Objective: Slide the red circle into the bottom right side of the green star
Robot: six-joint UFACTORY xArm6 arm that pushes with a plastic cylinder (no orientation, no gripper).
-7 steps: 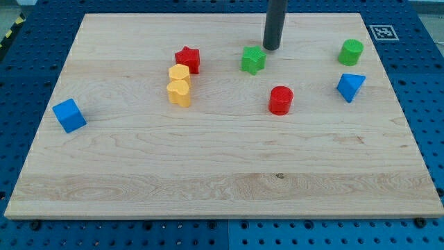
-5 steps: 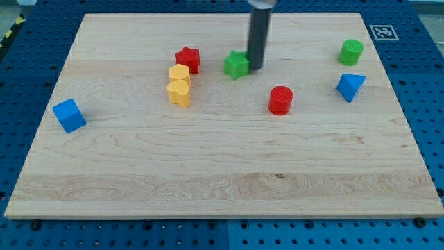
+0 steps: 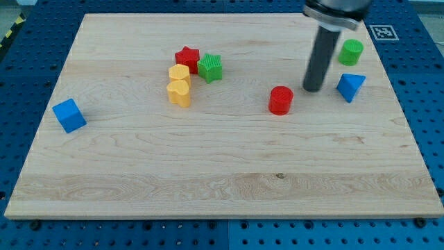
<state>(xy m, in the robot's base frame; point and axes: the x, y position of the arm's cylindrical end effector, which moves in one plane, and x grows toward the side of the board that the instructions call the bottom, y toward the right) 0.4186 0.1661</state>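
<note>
The red circle (image 3: 281, 100) lies right of the board's middle. The green star (image 3: 210, 67) lies to its upper left, touching the red star (image 3: 186, 58). My tip (image 3: 312, 89) rests on the board just to the upper right of the red circle, a small gap away, between it and the blue triangle (image 3: 350, 86).
A green circle (image 3: 351, 51) lies at the upper right. Two yellow blocks (image 3: 179, 84) are stacked in a column below the red star. A blue cube (image 3: 69, 115) sits near the left edge. The wooden board (image 3: 222, 173) is surrounded by a blue pegboard surface.
The rod pushed the green star left until it met the red star, then swung right and down to beside the red circle. The red circle has not moved.
</note>
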